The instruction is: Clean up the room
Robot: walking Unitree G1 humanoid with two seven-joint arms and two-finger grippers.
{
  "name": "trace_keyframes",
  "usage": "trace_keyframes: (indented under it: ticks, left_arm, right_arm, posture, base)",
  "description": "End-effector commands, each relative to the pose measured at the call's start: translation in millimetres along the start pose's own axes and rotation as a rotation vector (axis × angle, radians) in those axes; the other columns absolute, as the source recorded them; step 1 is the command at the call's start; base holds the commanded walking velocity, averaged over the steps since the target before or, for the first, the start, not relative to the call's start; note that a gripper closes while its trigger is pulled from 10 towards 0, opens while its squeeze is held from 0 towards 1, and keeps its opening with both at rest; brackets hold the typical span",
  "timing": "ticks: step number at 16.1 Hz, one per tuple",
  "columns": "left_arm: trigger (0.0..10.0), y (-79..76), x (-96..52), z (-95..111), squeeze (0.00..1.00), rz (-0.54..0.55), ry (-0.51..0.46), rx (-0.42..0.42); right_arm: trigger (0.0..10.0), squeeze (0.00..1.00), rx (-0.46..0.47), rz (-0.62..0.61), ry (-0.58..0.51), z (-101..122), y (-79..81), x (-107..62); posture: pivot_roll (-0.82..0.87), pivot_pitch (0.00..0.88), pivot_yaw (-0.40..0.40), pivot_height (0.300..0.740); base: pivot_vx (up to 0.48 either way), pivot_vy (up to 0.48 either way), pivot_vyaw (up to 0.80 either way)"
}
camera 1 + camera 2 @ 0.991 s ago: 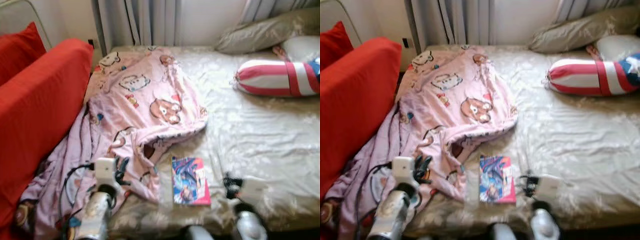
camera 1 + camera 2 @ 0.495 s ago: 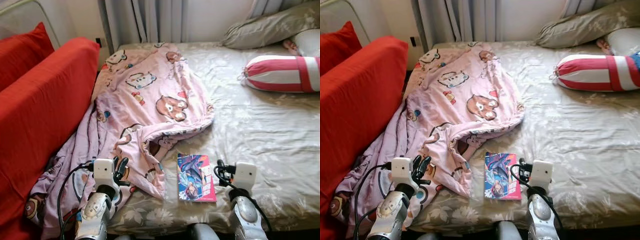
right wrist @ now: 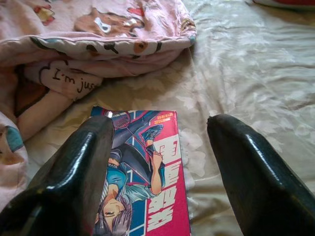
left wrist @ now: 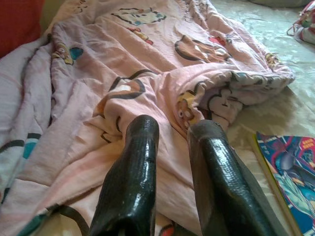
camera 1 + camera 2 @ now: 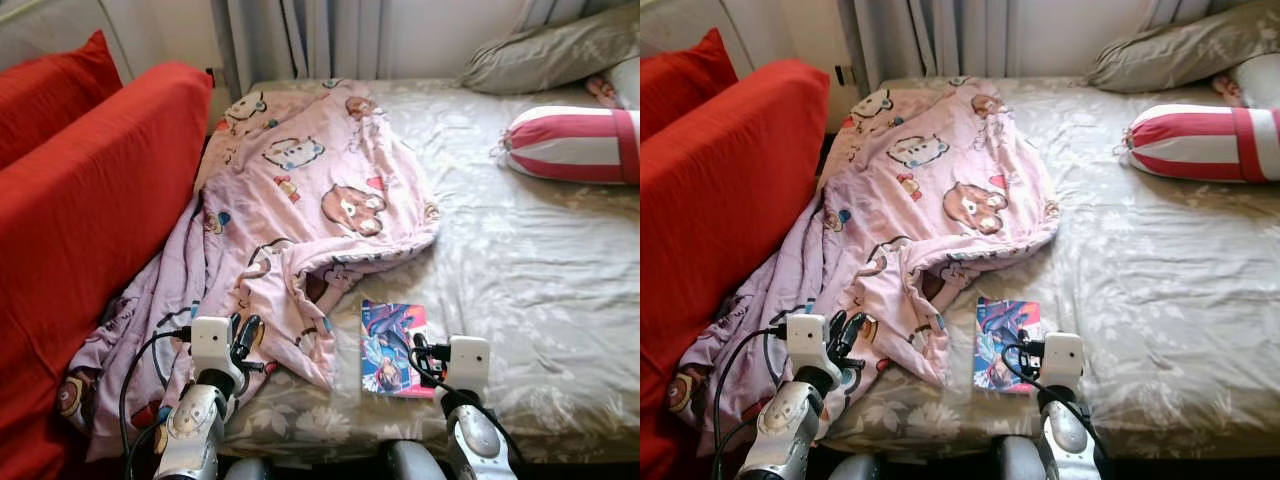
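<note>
Pink cartoon-print blanket [image 5: 300, 210] sprawls rumpled across the bed's left side, one edge spilling down beside the red sofa. Just right of its folded hem, a colourful comic book [image 5: 393, 348], possibly manga, lies flat, cover up, near the mattress's front edge.

Bed [image 5: 520, 250] with beige floral sheet stood beside red sofa [image 5: 80, 210]; grey curtains [image 5: 300, 40] hung behind, daylight soft.
</note>
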State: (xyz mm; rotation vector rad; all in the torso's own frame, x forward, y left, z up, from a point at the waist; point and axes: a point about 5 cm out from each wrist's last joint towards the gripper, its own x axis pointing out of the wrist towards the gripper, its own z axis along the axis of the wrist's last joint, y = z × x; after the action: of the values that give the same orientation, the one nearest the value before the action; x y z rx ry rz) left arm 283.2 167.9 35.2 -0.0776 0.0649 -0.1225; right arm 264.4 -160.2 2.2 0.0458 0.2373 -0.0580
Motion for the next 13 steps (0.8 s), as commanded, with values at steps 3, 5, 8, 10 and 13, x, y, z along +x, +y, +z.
trace_keyframes:
  ticks: [3, 5, 8, 10, 13]
  left_arm:
    - [10.0, 1.2, -0.2, 0.6, 0.00, -0.004, 0.003, 0.001]
    - [10.0, 0.7, -0.8, 0.0, 0.00, -0.008, 0.005, 0.003]
    - [10.0, 1.2, 0.0, 1.0, 0.00, -0.011, 0.005, 0.004]
    - [10.0, 1.6, 0.8, 2.2, 0.00, -0.012, 0.002, 0.006]
    - [10.0, 1.2, 1.3, 3.1, 0.00, -0.020, 0.000, 0.003]
  right_arm:
    - [10.0, 0.00, -0.013, -0.020, -0.007, 4.3, -2.9, 4.3]
    - [10.0, 0.00, -0.022, -0.036, 0.008, 3.7, -4.8, 5.9]
    - [10.0, 0.00, 0.004, -0.021, -0.010, 3.9, -1.8, 4.6]
    - [10.0, 0.00, 0.007, -0.019, -0.015, 4.6, -1.0, 5.0]
    - [10.0, 0.00, 0.011, -0.017, -0.012, 6.2, -0.3, 8.0]
  posture:
    - [-0.04, 0.109, 0.021, 0.632]
    - [-0.04, 0.110, 0.022, 0.632]
    - [-0.04, 0.110, 0.022, 0.617]
    - [-0.04, 0.110, 0.022, 0.617]
    - [-0.03, 0.113, 0.020, 0.617]
  base:
    - [0.000, 0.000, 0.00]
    - [0.000, 0.000, 0.00]
    - [0.000, 0.000, 0.00]
    - [0.000, 0.000, 0.00]
    - [0.000, 0.000, 0.00]
